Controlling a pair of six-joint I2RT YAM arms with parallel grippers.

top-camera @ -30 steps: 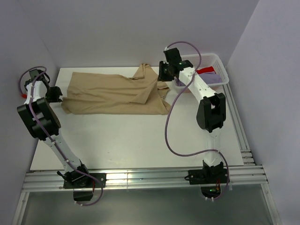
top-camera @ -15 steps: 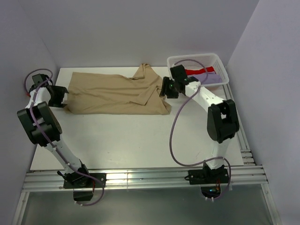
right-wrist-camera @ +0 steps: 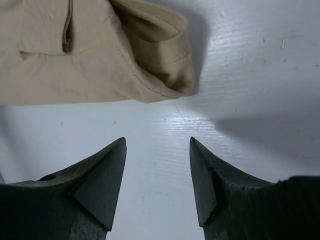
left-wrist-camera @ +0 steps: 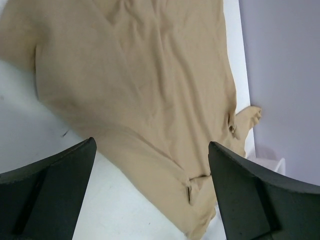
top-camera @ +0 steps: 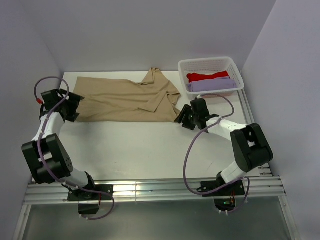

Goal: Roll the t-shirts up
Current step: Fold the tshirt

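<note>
The tan t-shirt [top-camera: 127,97] lies spread flat across the far part of the white table, folded lengthwise, one sleeve sticking up at the back. My left gripper [top-camera: 75,105] is open and empty at the shirt's left end; the left wrist view shows the tan cloth [left-wrist-camera: 140,80] ahead between the spread fingers. My right gripper [top-camera: 181,116] is open and empty, just off the shirt's right front corner [right-wrist-camera: 165,75], over bare table. A red t-shirt [top-camera: 207,76] and a lavender t-shirt [top-camera: 212,86] lie in the basket.
A white plastic basket [top-camera: 210,64] stands at the far right corner of the table [top-camera: 140,150]. Grey walls close in the back and both sides. A metal rail runs along the near edge.
The left gripper has risen, and the right one has come down and toward the near side. The right one has left the shirt's sleeve area near the basket and now sits at the shirt's right front corner. The shirt lies flatter.
</note>
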